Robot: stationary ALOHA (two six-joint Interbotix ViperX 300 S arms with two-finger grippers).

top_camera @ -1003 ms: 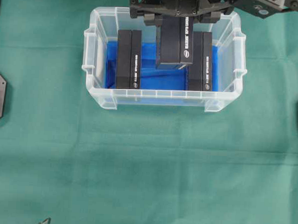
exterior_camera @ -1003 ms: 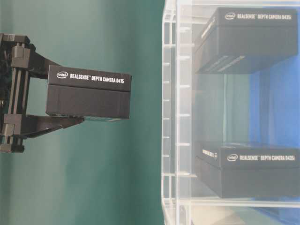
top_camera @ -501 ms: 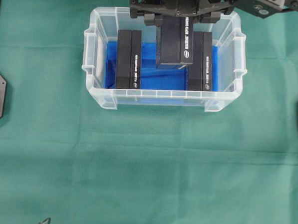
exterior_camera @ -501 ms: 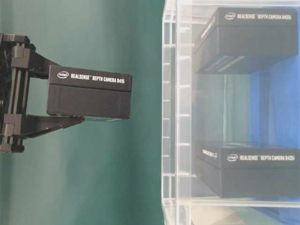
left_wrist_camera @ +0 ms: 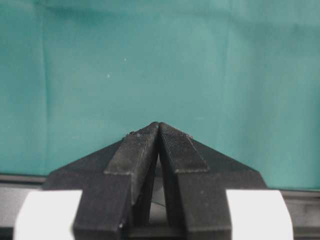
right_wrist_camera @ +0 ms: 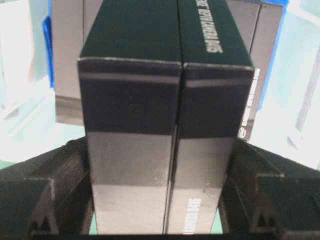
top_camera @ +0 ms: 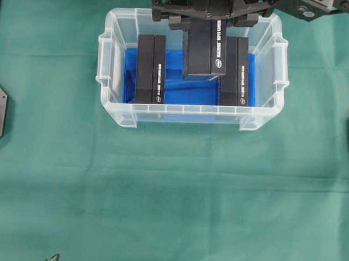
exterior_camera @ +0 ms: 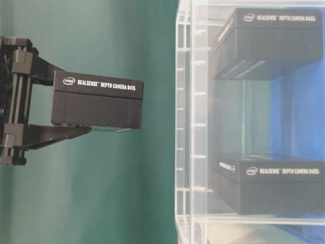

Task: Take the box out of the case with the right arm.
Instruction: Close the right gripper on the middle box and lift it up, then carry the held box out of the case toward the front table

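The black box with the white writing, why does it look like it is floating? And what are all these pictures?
It is not floating. A robot's right gripper, a claw with two fingers, holds the black box pinched between them. The robot has two arms, and each carries a small camera near its claw.

One picture looks straight down at a green cloth on the table. There you see a clear plastic case with a blue floor and two more black boxes standing inside.

Another picture looks from the side: the held box is lifted out, away from the case.

The right arm's own camera sees the held box very close up. The left gripper is shut and holds nothing, with only green cloth below it.
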